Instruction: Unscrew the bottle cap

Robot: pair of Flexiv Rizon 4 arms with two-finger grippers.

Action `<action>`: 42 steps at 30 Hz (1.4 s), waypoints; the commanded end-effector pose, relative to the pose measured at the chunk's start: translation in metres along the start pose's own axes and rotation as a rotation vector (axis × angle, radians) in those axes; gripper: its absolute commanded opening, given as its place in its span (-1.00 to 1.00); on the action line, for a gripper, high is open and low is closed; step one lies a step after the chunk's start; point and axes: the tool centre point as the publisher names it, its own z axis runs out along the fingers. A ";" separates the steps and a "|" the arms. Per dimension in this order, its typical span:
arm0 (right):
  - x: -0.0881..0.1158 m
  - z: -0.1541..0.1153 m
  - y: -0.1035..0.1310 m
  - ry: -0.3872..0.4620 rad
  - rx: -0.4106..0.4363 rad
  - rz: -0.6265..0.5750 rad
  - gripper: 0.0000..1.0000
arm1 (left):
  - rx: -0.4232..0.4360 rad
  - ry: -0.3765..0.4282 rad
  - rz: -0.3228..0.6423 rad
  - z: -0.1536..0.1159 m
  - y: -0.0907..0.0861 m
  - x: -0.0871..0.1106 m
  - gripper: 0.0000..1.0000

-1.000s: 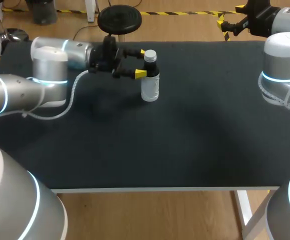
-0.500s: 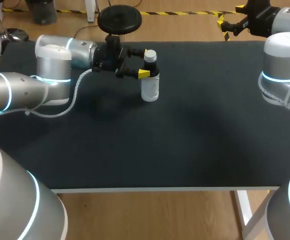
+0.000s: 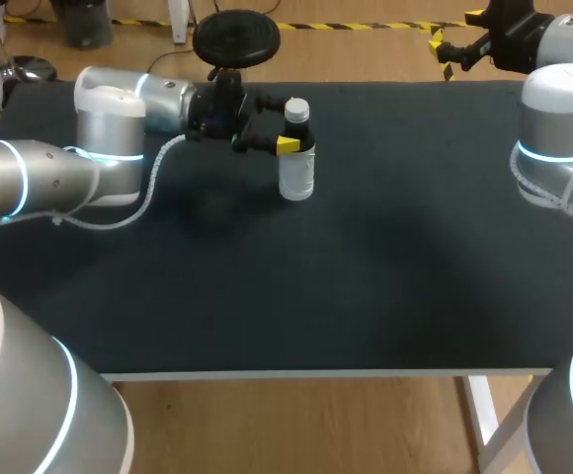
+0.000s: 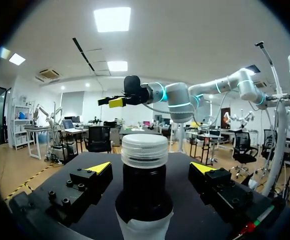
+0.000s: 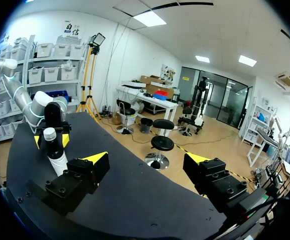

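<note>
Bottle [image 3: 296, 174] unmoved; left claw [image 3: 283, 124] has advanced, straddling its neck.

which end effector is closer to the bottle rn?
Left. The left end effector straddles the bottle at its neck, fingers open either side. The right end effector hangs open far off, past the table's far right corner.

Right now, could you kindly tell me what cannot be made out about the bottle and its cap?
Bottle base: left wrist view, cut off by the picture's edge.
Whether the cap is loosened: head view, too small; left wrist view, the cap's skirt hides the thread.
Bottle's contents: right wrist view, too small.
</note>
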 end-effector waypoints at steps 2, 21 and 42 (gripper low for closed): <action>0.000 0.000 0.001 0.001 0.003 0.000 1.00 | 0.002 0.010 -0.001 0.001 0.002 -0.004 1.00; 0.000 0.000 0.001 0.001 0.003 0.000 1.00 | 0.001 0.006 0.012 0.000 -0.003 -0.005 -1.00; 0.000 0.000 0.001 0.001 0.003 0.000 1.00 | 0.007 0.002 0.028 -0.005 -0.002 -0.002 -1.00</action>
